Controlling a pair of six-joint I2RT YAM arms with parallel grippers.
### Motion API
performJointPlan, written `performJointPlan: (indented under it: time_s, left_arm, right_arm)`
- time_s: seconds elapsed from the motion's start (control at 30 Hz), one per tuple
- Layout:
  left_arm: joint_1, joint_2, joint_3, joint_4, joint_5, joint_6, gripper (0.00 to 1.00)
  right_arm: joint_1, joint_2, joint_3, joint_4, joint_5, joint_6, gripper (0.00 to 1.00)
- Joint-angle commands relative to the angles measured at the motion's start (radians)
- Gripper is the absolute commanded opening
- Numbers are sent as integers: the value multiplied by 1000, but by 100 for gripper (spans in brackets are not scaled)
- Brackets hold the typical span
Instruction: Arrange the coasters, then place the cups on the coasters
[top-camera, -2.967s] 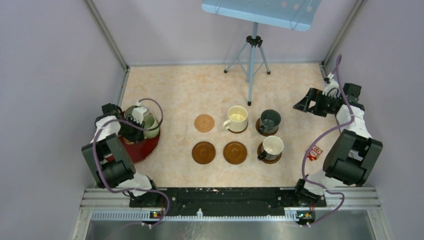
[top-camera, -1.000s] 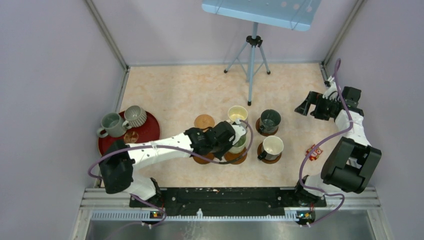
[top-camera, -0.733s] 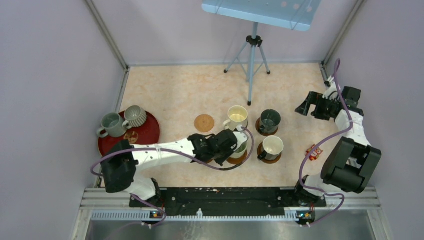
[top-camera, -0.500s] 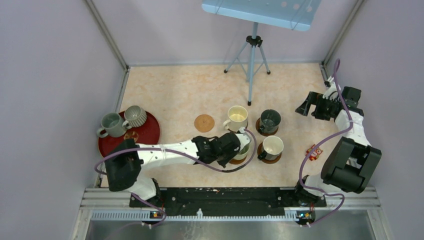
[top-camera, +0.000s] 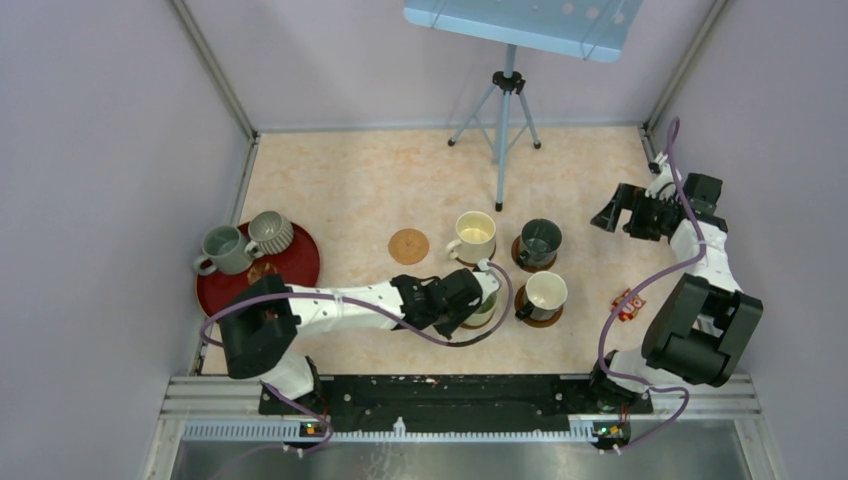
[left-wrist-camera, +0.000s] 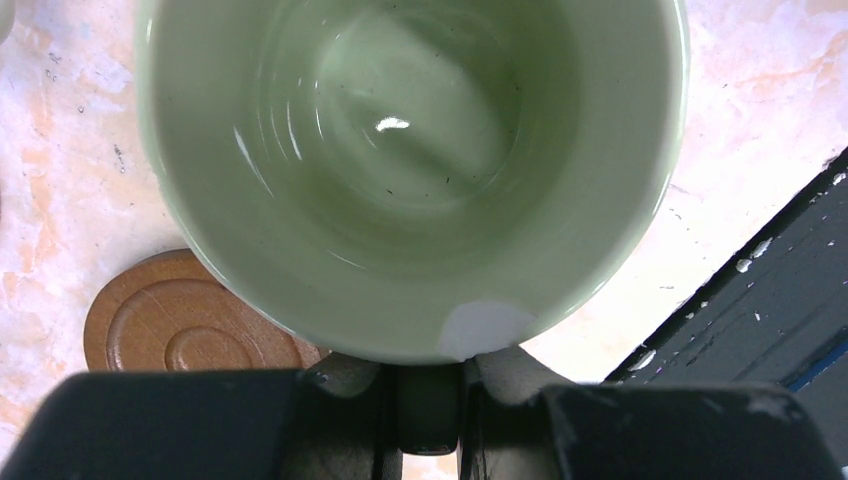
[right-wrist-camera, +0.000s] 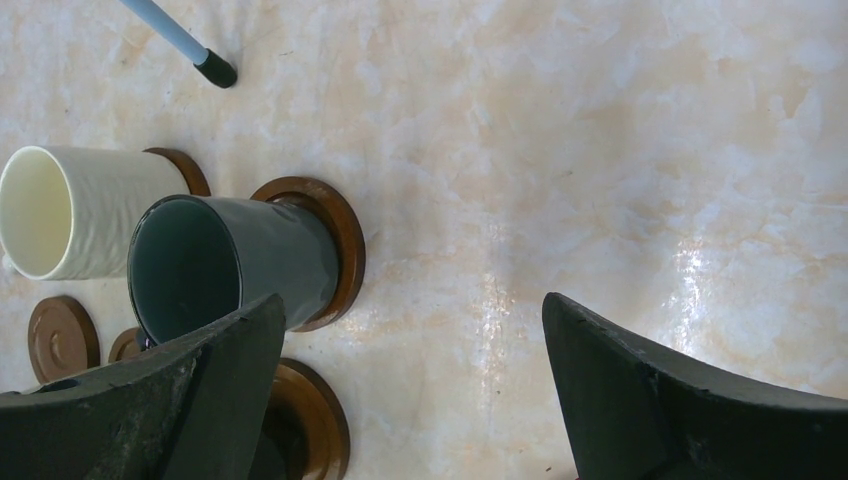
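Observation:
My left gripper (top-camera: 470, 300) reaches to the table's middle and is shut on the handle of the pale green cup (top-camera: 485, 298). That cup (left-wrist-camera: 410, 170) fills the left wrist view, with the left gripper (left-wrist-camera: 428, 378) clamped below its rim. It sits over the front middle coaster, mostly hidden; whether it touches I cannot tell. A bare brown coaster (left-wrist-camera: 190, 330) lies beside it. The tan coaster (top-camera: 408, 246) is bare. The cream cup (top-camera: 475, 237), dark green-grey cup (top-camera: 540, 243) and white-lined dark cup (top-camera: 545, 295) stand on coasters. My right gripper (top-camera: 625, 212) is open, with nothing between the fingers of the right gripper (right-wrist-camera: 410, 305).
A dark red tray (top-camera: 290, 275) at the left holds a plain grey cup (top-camera: 225, 248) and a ribbed cup (top-camera: 270, 230). A tripod (top-camera: 505, 110) stands at the back under a blue board. A small red packet (top-camera: 628, 305) lies near the right arm.
My left arm has carried the pale green cup from the tray to the front middle coaster, shifting slightly nearer and lower in the last second. The right arm has stayed still.

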Motion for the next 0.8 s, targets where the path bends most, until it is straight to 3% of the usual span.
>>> performJointPlan:
  time_s: [0.0, 0.43, 0.57, 0.7, 0.77]
  left_arm:
    - [-2, 8, 1, 68, 11, -24, 17]
    - [-1, -26, -14, 27, 11, 21, 74]
    - [8, -23, 54, -74, 2, 87, 86]
    - [73, -81, 69, -151, 108, 153, 98]
    - [109, -122, 63, -170, 176, 178, 99]
  right_arm:
    - [-12, -17, -4, 14, -1, -14, 99]
    - [-13, -10, -5, 15, -8, -18, 99]
    - [-13, -10, -7, 16, -14, -18, 99]
    - [-13, -6, -4, 17, -28, -20, 99]
    - [-13, -2, 0, 15, -32, -20, 99]
